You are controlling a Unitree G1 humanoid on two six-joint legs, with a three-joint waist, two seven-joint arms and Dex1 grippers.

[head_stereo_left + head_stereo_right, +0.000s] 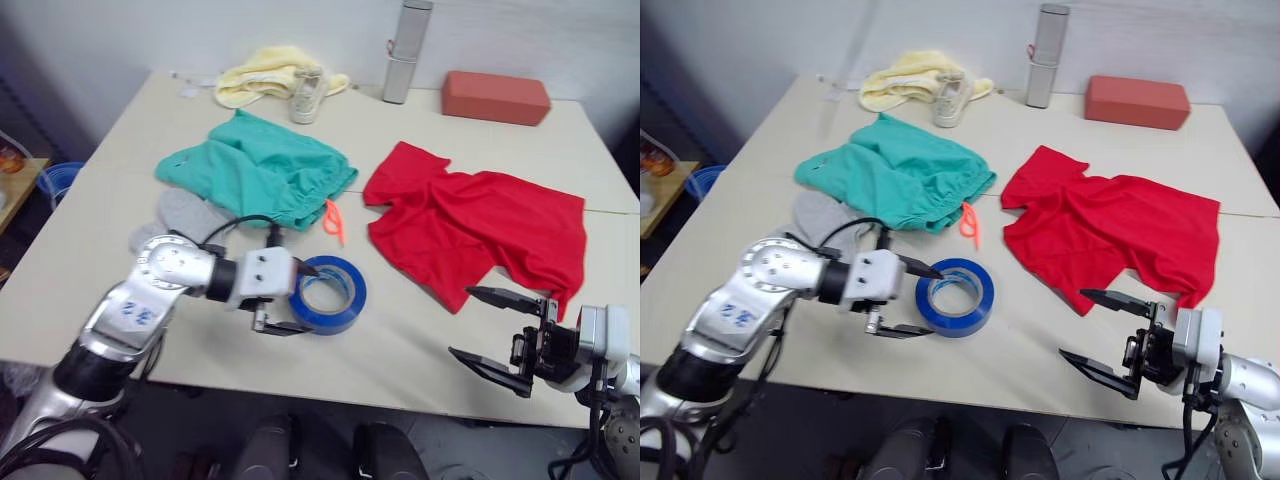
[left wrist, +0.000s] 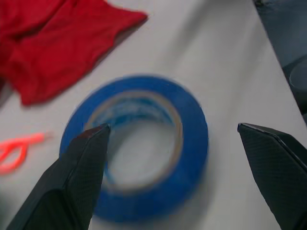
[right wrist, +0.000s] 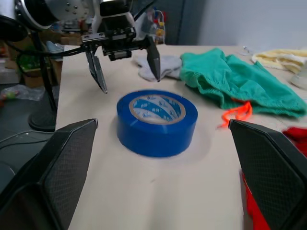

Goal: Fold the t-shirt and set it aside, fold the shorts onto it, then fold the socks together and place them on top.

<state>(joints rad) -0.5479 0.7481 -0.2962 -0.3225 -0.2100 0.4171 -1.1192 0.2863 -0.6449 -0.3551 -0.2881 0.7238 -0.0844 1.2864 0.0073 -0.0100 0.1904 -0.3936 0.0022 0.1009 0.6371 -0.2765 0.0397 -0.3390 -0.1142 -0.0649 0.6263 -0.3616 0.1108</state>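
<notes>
Lying crumpled on the bench (image 1: 80,300), the t-shirt (image 1: 480,235) looks light, limp, unslippery; I would pinch its hem corners. Left hand (image 1: 290,298) gapes around a blue tape roll (image 1: 330,293); right hand (image 1: 495,332) gapes empty.

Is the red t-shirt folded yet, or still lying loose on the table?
Not folded. The t-shirt lies crumpled and spread loosely on the table, sleeve and hem uneven, with no neat fold lines.

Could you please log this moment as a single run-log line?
left gripper: open, at blue tape roll | right gripper: open, near t-shirt hem | t-shirt: unfolded | shorts: unfolded | socks: beside shorts
</notes>
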